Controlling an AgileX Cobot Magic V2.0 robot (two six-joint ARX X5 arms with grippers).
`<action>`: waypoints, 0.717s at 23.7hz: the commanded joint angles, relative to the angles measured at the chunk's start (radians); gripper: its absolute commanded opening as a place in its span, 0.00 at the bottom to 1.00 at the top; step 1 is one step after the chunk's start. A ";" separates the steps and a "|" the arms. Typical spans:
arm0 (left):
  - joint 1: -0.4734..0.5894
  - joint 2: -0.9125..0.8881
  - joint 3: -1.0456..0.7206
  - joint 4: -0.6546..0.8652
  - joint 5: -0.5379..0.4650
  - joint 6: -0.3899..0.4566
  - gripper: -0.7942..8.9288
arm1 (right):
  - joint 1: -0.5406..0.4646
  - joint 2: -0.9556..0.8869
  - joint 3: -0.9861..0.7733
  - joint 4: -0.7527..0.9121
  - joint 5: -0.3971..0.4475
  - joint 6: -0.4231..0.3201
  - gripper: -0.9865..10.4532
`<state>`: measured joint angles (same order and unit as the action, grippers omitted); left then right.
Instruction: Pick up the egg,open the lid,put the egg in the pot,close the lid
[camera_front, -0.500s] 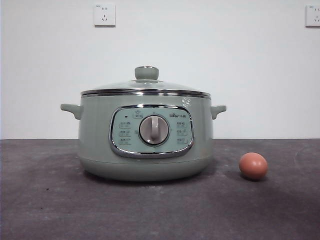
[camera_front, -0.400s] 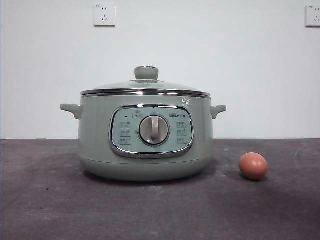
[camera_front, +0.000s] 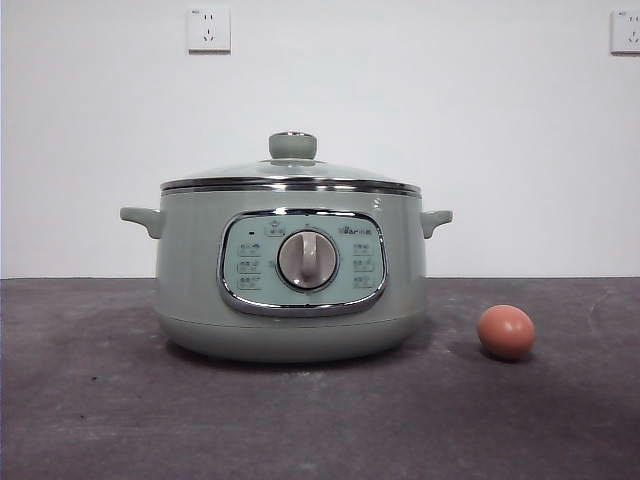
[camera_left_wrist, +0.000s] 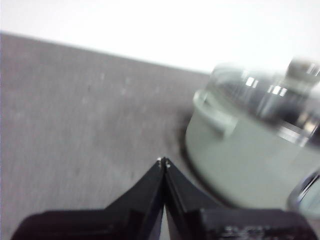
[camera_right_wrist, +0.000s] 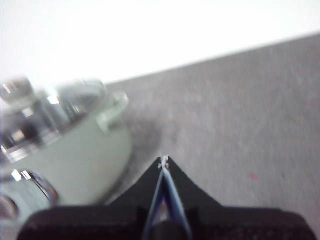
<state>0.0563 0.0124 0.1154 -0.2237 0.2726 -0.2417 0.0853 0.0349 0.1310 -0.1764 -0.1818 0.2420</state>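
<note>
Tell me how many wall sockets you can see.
2: one socket high on the wall, left of the pot's knob, another socket cut off at the right edge. Others may lie outside view.

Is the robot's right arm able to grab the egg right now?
Probably yes: the egg lies alone on the table, apart from the pot, but the right gripper is shut and must open first.

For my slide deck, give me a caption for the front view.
Lid closed on the pot, egg on the table beside it.
</note>
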 joint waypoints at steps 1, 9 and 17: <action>0.002 0.012 0.055 -0.009 0.016 -0.028 0.08 | 0.002 0.043 0.058 0.010 -0.003 0.031 0.08; 0.002 0.151 0.275 -0.143 0.138 0.010 0.08 | 0.002 0.283 0.336 -0.208 -0.073 -0.082 0.08; 0.002 0.330 0.519 -0.397 0.345 0.204 0.08 | 0.002 0.523 0.647 -0.573 -0.305 -0.303 0.08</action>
<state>0.0563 0.3355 0.6224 -0.6048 0.5980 -0.1078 0.0853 0.5419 0.7506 -0.7174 -0.4660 0.0135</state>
